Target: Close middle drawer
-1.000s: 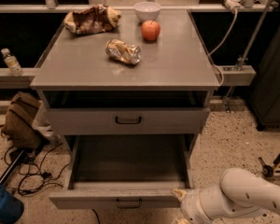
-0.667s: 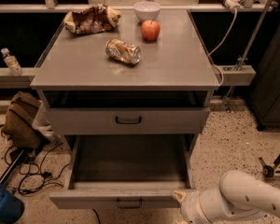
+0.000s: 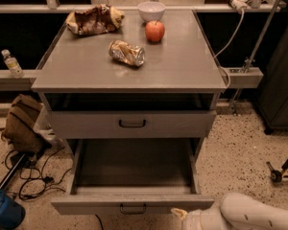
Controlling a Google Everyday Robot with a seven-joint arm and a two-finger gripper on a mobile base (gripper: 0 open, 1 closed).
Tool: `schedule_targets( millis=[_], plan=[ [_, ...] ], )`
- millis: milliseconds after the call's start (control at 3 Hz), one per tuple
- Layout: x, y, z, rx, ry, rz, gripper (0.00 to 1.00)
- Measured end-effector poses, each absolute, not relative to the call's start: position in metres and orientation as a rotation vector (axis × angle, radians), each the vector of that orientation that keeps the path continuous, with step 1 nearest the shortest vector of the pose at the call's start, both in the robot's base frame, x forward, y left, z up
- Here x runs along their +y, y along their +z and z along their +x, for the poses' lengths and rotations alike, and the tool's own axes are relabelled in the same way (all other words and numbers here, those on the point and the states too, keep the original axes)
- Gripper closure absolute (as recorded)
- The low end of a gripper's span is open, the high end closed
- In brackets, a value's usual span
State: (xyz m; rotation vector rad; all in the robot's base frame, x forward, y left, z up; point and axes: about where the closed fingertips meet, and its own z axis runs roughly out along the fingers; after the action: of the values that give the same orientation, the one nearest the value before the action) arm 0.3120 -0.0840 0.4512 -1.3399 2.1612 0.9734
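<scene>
Nearest us: the gripper (image 3: pixel 180 215) sits low, below the worktop's (image 3: pixel 182 75) front right corner and just beside the right end of the middle drawer's front. We cannot tell whether it touches, but it is spread.

The middle drawer (image 3: pixel 91 205) stands pulled far out toward us under the worktop's front edge, bare inside.

Judgement: a stiff panel on slides, and light while empty. No grasp is needed. We would push flat on the front near the black bar handle (image 3: pixel 133 208), so it does not rack.

Against 1.0 s ago: the gripper is lower and slightly left, and the drawer is as far out as then.

Farther back: a crushed can (image 3: pixel 127 52) at mid-worktop, with an apple (image 3: pixel 155 31) and a bowl (image 3: pixel 151 9) toward the far edge.
</scene>
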Motion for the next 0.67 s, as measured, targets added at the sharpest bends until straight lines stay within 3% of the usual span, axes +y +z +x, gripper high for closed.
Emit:
schedule_targets(
  millis=[667],
  plan=[
    [-0.071, 0.420, 0.362, 2.134, 0.895, -1.402, 0.00]
  ],
)
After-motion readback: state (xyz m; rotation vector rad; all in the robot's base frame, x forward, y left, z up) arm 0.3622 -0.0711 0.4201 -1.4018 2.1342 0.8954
